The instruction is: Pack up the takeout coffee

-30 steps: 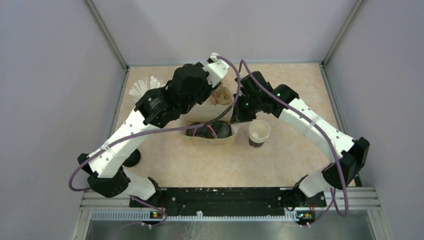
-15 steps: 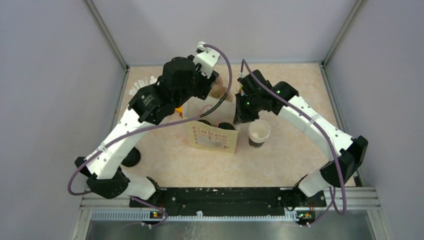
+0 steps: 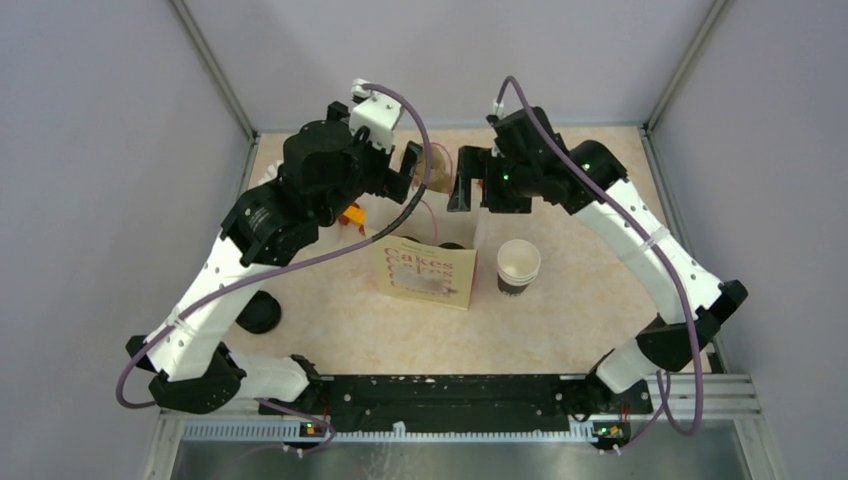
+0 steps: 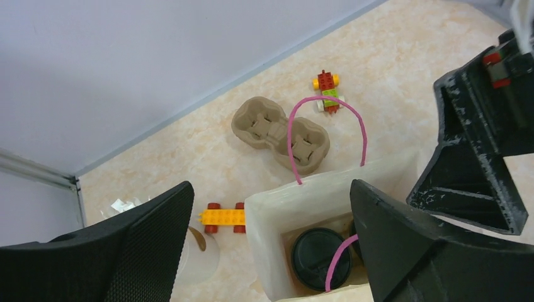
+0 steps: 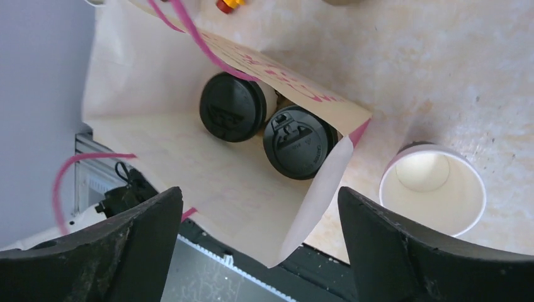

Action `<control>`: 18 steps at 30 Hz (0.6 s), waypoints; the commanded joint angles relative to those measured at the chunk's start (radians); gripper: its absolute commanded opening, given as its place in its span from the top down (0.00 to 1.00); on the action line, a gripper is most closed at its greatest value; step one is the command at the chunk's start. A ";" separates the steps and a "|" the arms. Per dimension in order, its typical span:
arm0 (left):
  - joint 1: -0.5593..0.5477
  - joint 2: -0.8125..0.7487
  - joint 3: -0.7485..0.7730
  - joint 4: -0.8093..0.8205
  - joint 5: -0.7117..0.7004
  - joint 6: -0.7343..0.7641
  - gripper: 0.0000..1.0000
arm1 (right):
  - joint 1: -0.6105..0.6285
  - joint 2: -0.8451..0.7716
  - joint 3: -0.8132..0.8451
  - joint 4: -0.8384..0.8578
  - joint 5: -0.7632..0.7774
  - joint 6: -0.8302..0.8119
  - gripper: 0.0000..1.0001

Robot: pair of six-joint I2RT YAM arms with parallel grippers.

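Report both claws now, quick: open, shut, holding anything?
Left claw: open, holding nothing.
Right claw: open, holding nothing.

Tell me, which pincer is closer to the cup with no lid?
Right. The right pincer hovers just beyond the lidless cup; the left pincer is farther off, beyond the paper bag, near its other end.

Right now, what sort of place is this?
Probably a robot test booth, not a café: bare grey walls, a metal frame, and a bag of lidded cups staged on the table.
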 commanded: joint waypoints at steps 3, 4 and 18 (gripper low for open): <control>0.002 -0.014 -0.024 0.079 -0.109 -0.042 0.01 | -0.011 -0.067 0.053 0.045 0.060 -0.061 0.08; 0.002 -0.007 -0.021 0.076 -0.151 -0.047 0.01 | -0.011 -0.088 0.038 0.064 0.076 -0.074 0.08; 0.569 0.068 0.006 -0.057 -0.083 -0.390 0.08 | -0.011 -0.365 -0.218 0.230 0.106 -0.204 0.08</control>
